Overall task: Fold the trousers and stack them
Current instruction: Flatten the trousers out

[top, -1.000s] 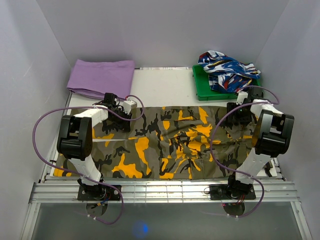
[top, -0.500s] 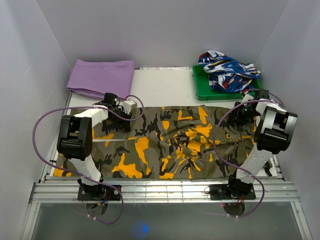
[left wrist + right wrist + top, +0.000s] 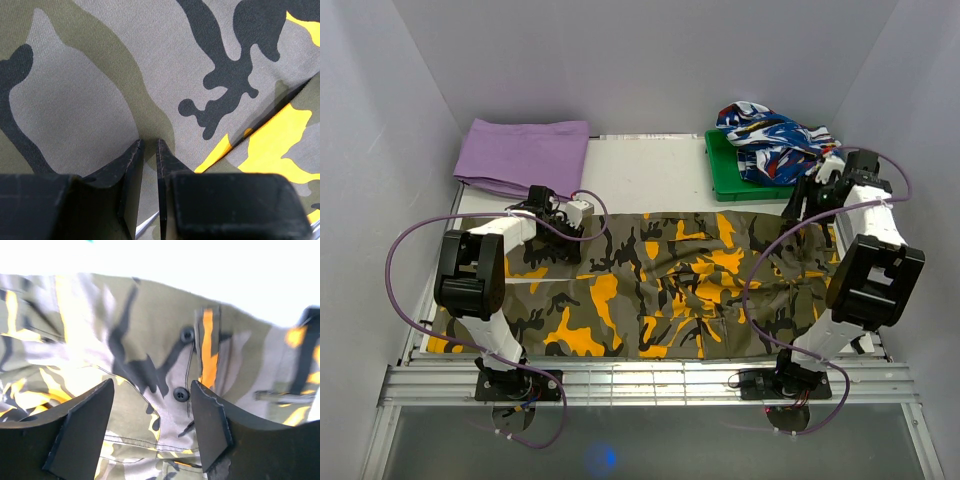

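Note:
The camouflage trousers (image 3: 660, 290) lie spread flat across the table from left to right, with olive, orange-yellow and black patches. My left gripper (image 3: 563, 232) rests low on their far edge near the left end. In the left wrist view its jaws (image 3: 148, 142) stand almost together, resting over the trouser fabric (image 3: 100, 75). My right gripper (image 3: 806, 202) hangs open above the right end of the trousers. In the right wrist view its fingers (image 3: 151, 385) frame the buttoned waist part (image 3: 150, 340) with nothing between them.
A folded purple cloth (image 3: 525, 155) lies at the far left. A green tray (image 3: 725, 178) at the far right holds a blue, white and red garment (image 3: 775, 140). Bare white tabletop (image 3: 650, 180) shows between them. Enclosure walls stand close on both sides.
My right arm has lifted off the right end of the trousers and swung back toward the far right; its jaws narrowed. The left arm has not moved.

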Controlling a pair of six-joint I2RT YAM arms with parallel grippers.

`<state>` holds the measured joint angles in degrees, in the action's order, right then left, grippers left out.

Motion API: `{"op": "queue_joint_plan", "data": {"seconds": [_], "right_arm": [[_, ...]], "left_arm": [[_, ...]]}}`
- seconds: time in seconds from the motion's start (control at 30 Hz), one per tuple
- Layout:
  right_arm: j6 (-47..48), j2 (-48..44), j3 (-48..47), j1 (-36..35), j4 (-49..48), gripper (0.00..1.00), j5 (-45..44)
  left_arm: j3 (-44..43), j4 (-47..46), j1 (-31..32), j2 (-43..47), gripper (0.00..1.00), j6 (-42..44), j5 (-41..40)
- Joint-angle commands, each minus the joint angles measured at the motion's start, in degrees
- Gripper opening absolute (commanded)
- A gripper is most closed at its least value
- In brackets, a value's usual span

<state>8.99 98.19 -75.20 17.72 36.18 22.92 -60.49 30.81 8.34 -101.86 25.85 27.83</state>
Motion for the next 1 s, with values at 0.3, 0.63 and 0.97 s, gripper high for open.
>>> {"op": "queue_joint_plan", "data": {"seconds": [0.3,0.63,0.97], "right_arm": [[7.09,-6.44,0.82,-0.31,-2.85,0.13,-11.66],[5.77,0.06,9.54,-0.84,-9.73,0.08,-7.82],[2.79,2.73,11.22,-0.93,-9.38,0.08,5.90]], "left_arm": [[1.78,1.71,0.63,-3.78,0.28,0.35,-1.64],[1.60,2.68,0.63,-3.17,0.28,0.87,-2.08],[0.90,3.29,0.63,-3.61,0.28,0.61,-2.26]]}}
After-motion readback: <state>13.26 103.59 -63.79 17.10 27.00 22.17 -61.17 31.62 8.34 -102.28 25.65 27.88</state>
